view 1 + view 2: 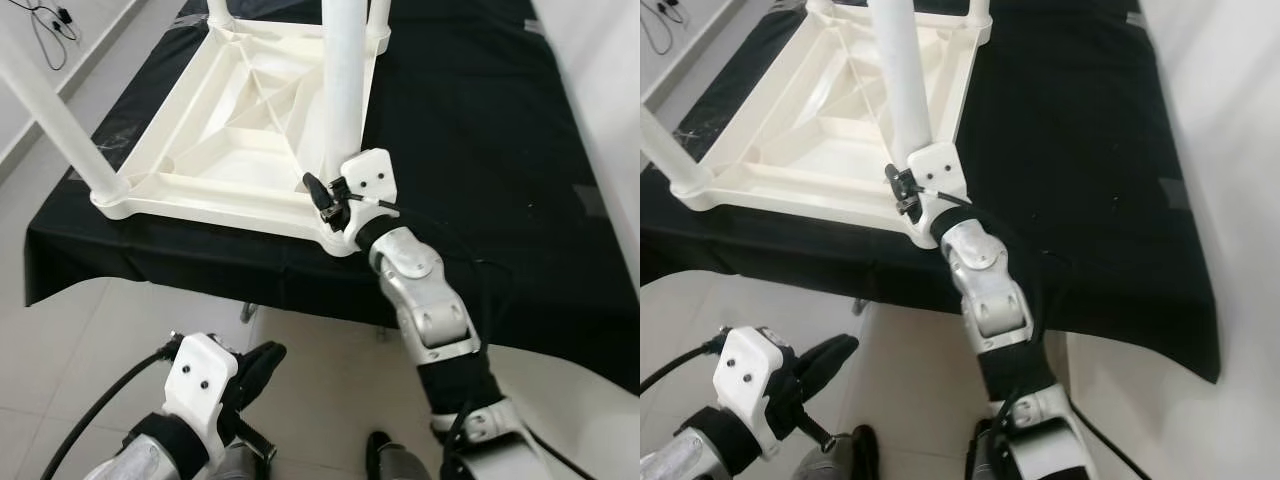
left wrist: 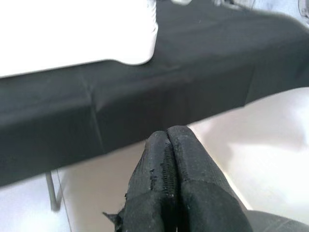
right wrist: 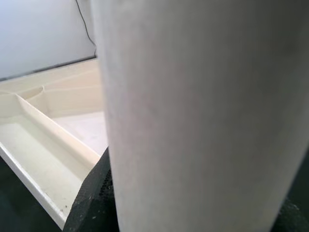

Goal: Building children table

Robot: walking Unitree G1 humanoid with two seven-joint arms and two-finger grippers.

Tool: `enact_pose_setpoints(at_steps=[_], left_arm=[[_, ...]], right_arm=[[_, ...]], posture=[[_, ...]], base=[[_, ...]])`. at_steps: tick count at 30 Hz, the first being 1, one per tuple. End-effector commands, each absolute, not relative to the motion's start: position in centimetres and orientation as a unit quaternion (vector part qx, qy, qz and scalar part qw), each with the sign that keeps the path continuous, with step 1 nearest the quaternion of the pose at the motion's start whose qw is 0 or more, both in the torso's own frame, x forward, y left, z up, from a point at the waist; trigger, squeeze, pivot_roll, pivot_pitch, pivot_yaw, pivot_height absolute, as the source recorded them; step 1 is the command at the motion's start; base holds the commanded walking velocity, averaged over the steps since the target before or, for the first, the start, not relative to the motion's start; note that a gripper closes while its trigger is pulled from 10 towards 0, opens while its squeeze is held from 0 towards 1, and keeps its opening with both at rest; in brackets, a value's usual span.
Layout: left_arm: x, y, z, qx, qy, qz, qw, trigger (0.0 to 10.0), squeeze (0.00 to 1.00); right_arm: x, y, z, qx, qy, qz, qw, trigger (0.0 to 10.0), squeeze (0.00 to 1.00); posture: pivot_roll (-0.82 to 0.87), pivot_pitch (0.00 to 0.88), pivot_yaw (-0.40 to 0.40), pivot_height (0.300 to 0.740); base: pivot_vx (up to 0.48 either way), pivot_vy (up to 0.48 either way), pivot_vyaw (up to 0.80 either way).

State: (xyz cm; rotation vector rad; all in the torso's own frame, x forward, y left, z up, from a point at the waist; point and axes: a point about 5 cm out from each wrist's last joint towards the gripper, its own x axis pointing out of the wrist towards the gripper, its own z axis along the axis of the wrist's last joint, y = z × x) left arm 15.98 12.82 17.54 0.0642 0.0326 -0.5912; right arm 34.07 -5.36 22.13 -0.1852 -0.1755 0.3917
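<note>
Your right end effector [image 1: 335, 200] sits at the base of the white cylindrical plastic table leg [image 1: 343, 80], in the centre of the left eye frame, and everything in the coming move turns on that leg's long axis: it runs straight up out of the near right corner socket of the upside-down white plastic children's table top [image 1: 215, 130], rising out through the top edge of the frame. In the right wrist view the leg [image 3: 193, 111] sits right between the black fingers [image 3: 91, 203], so you are gripping it, closed around its lower end just above the socket. The right arm reaches up and forward from the lower right of the frame, wrist bent in over the edge of the black-cloth-covered worktop [image 1: 480, 130], which carries the table top in the upper left and centre of the frame. Another white leg [image 1: 55, 125] stands tilted in the near left corner socket, at the left of the frame, and more legs rise at the far corners. Your left end effector [image 1: 262, 365] hangs low at the lower left of the frame, below the worktop edge and well apart from the table top, its fingers [image 2: 169, 179] pressed together on nothing. I judge that the right arm is the one to finish seating this leg, pushing down along its axis.
</note>
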Motion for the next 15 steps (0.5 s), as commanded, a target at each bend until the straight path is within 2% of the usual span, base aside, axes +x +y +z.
enact_pose_setpoints(at_steps=[1, 9, 15], left_arm=[[16.12, 12.84, 16.89, 0.028, 0.026, -0.288, 0.957, 10.0, 0.00], [16.64, 12.89, 16.71, 0.032, 0.020, -0.283, 0.958, 10.0, 0.00], [16.80, 12.87, 16.59, 0.033, 0.019, -0.283, 0.958, 10.0, 0.00]], right_arm=[[34.32, -6.48, 16.55, -0.100, 0.049, 0.134, 0.985, 10.0, 0.00], [33.95, -6.62, 16.61, -0.075, 0.075, 0.077, 0.991, 10.0, 0.00], [33.52, -6.93, 16.58, -0.013, 0.076, 0.050, 0.996, 10.0, 0.00]], posture=[[0.05, 0.262, -0.017, 0.740], [0.05, 0.249, -0.019, 0.740], [0.05, 0.236, -0.019, 0.740]], base=[[0.000, 0.000, 0.00], [0.000, 0.000, 0.00], [0.000, 0.000, 0.00]])
